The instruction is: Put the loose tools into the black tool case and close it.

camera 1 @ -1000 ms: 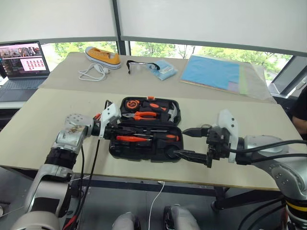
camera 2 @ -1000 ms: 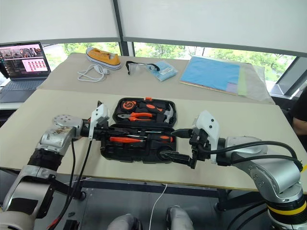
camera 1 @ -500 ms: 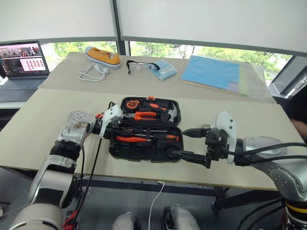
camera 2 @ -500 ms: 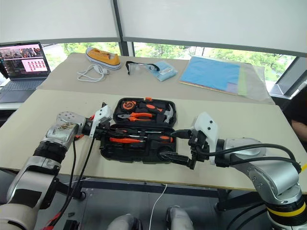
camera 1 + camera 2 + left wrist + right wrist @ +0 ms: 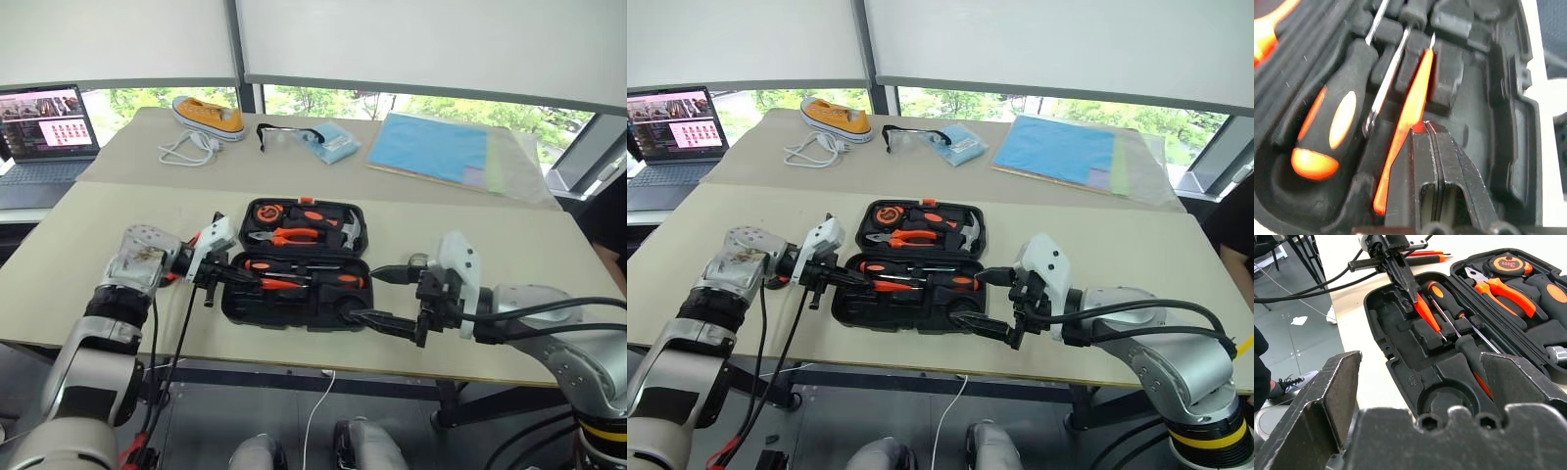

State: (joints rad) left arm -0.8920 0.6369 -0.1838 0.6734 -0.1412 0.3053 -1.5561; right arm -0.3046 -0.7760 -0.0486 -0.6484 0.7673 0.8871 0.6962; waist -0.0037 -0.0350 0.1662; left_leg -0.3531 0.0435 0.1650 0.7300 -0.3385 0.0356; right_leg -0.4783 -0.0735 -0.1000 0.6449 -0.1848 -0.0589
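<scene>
The black tool case (image 5: pixel 294 315) lies open at the middle of the table. My left gripper (image 5: pixel 245 278) is shut on nothing, its tips against the slim orange tester screwdriver (image 5: pixel 1411 110), which slants low over the left end of the near half. I cannot tell whether its tip (image 5: pixel 1426 311) rests in a recess. Two screwdrivers with black-orange handles (image 5: pixel 1442 293) (image 5: pixel 1475 363) lie in the near half. An orange-black tool (image 5: pixel 1425 255) lies on the table beyond the case's left end. My right gripper (image 5: pixel 366 294) hangs open at the case's front right corner, holding nothing.
Orange-handled pliers (image 5: pixel 294 235), a hammer (image 5: pixel 351 229) and a round tape measure (image 5: pixel 269 211) sit in the far half. At the back stand a laptop (image 5: pixel 44 127), a yellow shoe (image 5: pixel 209 115), a white cord (image 5: pixel 188 149), safety glasses (image 5: pixel 284 132) and a blue folder (image 5: pixel 431 147).
My left wrist has turned, so the gripper points more to the right along the case, shut on nothing, its tips against the tester. The right arm has stayed where it was.
</scene>
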